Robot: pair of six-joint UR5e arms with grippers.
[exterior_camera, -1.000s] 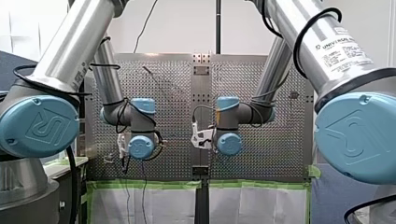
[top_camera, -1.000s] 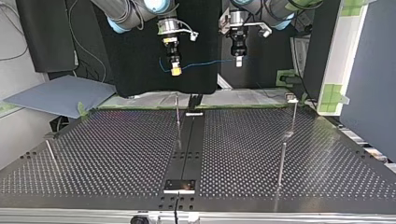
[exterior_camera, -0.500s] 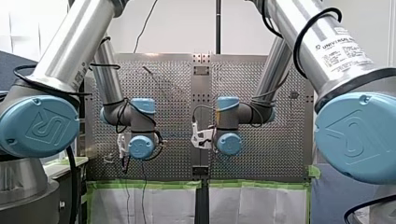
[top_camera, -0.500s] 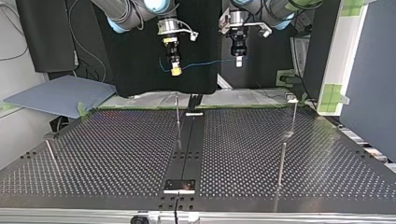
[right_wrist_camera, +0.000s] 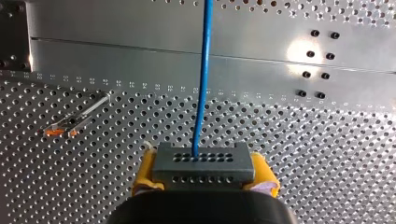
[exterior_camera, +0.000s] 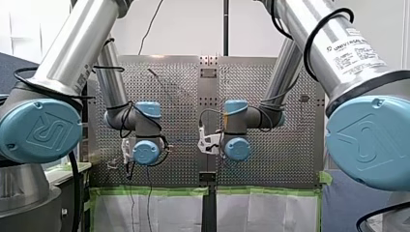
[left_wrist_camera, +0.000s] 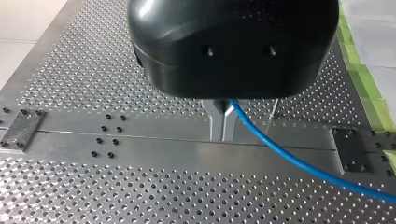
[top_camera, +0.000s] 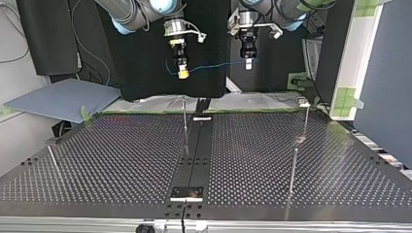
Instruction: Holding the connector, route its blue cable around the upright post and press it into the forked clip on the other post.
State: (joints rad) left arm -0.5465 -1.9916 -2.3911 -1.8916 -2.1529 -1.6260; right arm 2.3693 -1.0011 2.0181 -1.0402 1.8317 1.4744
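While the connector sits clamped between the yellow pads of my right tool, its blue cable runs across to my left tool, whose metal fingers are pressed together on it. Both tools hang well above the table and its upright posts.

"UNIVERSAL ROBOTS" on my right arm, smaller print unreadable

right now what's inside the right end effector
A grey connector sits between the right end effector's yellow pads, with a blue cable leaving one hole. The end effector's black body hides its lower part.
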